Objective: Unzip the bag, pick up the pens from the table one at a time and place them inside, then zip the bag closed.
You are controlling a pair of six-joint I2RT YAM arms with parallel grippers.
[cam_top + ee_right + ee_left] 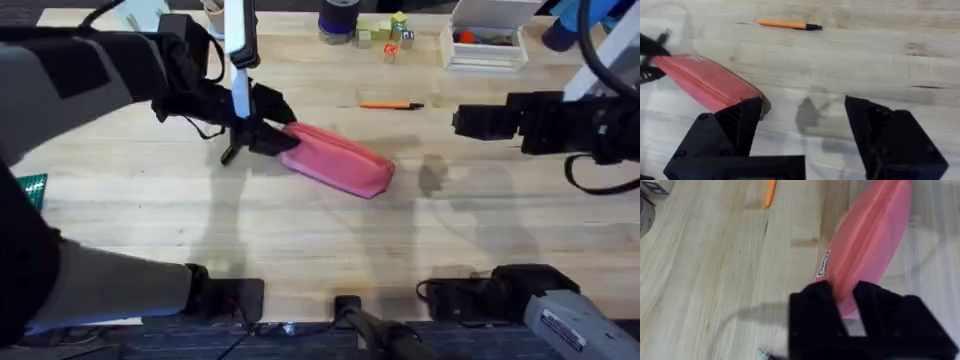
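The pink bag [340, 160] lies slanted mid-table, its zipper seam running along its top [865, 240]. My left gripper [272, 138] is at the bag's left end, its black fingers [815, 310] closing on that end [844, 297]. An orange pen [390, 105] with a black tip lies on the table [300, 230] behind the bag, also seen in the right wrist view [787, 24]. A dark slim pen [230, 152] lies just left of the left gripper. My right gripper [460, 121] hovers right of the bag, open and holding nothing [805, 130].
At the back edge stand a white box [485, 45], small coloured cubes [390, 38] and a dark container [340, 18]. A green item [30, 185] sits at the left edge. Bare wood stretches in front of the bag.
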